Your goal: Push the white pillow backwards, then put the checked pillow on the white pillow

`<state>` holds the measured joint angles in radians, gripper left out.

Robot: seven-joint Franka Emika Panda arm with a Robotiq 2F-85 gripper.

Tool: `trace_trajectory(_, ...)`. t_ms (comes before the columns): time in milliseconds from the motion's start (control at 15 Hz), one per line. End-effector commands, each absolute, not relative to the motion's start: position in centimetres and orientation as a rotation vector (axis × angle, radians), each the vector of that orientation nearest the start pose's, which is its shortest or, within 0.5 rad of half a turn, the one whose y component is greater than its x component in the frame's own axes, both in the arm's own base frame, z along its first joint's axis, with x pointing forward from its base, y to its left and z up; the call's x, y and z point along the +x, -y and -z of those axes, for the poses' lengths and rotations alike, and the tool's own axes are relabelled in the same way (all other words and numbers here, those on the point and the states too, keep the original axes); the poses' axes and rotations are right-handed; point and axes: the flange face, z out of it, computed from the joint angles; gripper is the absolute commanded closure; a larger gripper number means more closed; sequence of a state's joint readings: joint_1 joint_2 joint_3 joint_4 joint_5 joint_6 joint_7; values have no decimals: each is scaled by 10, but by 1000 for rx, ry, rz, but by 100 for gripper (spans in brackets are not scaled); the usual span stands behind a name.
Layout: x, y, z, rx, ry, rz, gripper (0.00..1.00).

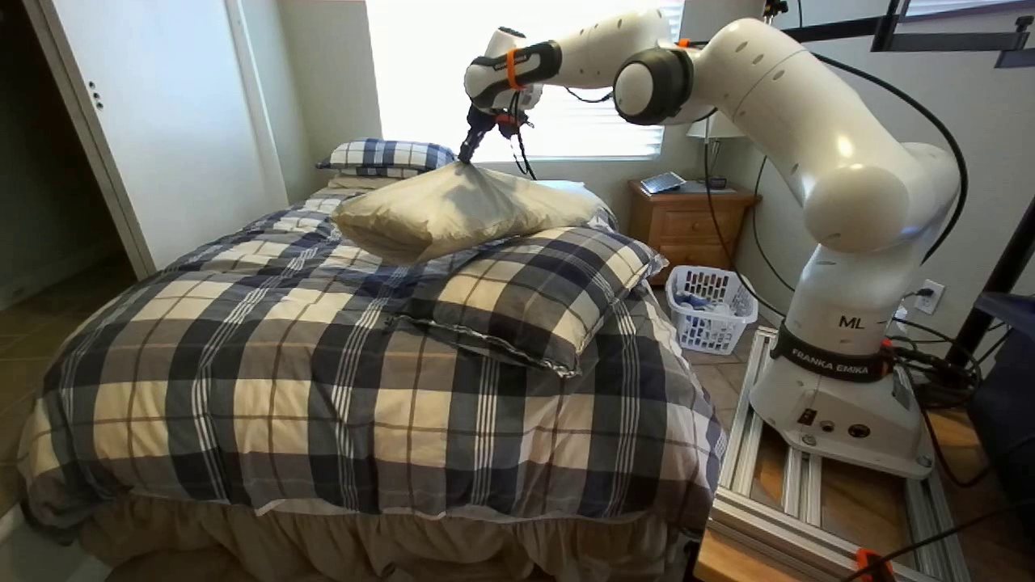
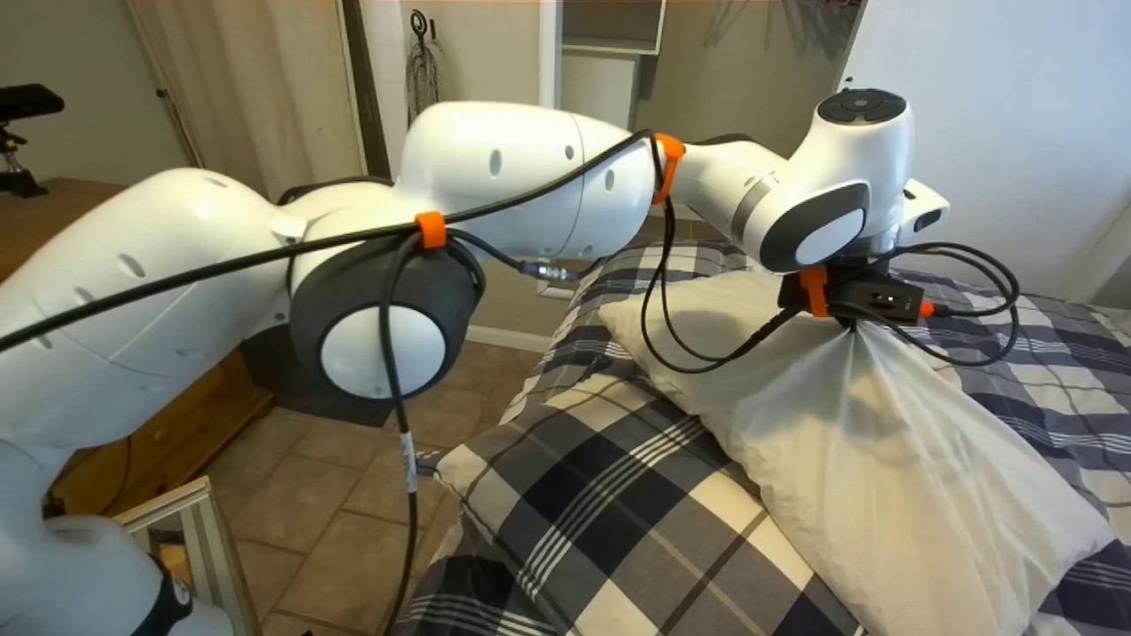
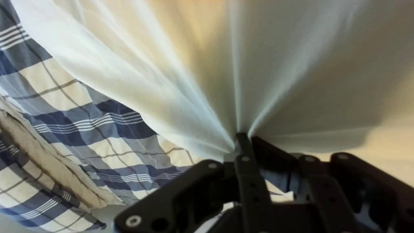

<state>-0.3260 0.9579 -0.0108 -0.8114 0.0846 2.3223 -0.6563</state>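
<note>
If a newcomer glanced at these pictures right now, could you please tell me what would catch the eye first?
Probably the white Franka Emika arm reaching over the plaid bedspread, its gripper pinching the cream pillow up into a peak. In an exterior view, the large plaid pillow lies nearer the camera on that bedspread, and a bright window glares behind the arm.

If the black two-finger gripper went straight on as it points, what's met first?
The plain cream rectangular fabric pillow: the gripper pinches its cloth, and more seems to lie below, though depth is unclear.
</note>
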Motion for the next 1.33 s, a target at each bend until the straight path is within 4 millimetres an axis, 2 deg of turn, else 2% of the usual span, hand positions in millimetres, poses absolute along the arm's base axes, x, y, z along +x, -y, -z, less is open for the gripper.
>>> trace_trajectory(0, 792, 267, -432, -3164, 502, 1019, 98)
trace_trajectory(67, 793, 265, -429, -3166, 507, 1011, 68)
trace_trajectory(200, 795, 261, -431, -3161, 528, 1028, 61)
trace_trajectory(467, 794, 254, -449, -3138, 560, 1048, 33)
trace_trajectory(600, 790, 250, -453, -3122, 542, 969, 18)
trace_trajectory(733, 782, 244, -451, -3092, 525, 818, 4)
trace_trajectory(867, 775, 238, -444, -3066, 488, 663, 0)
trace_trajectory(1000, 770, 233, -435, -3089, 417, 539, 0)
trace_trajectory(1267, 769, 221, -416, -3147, 242, 407, 0)
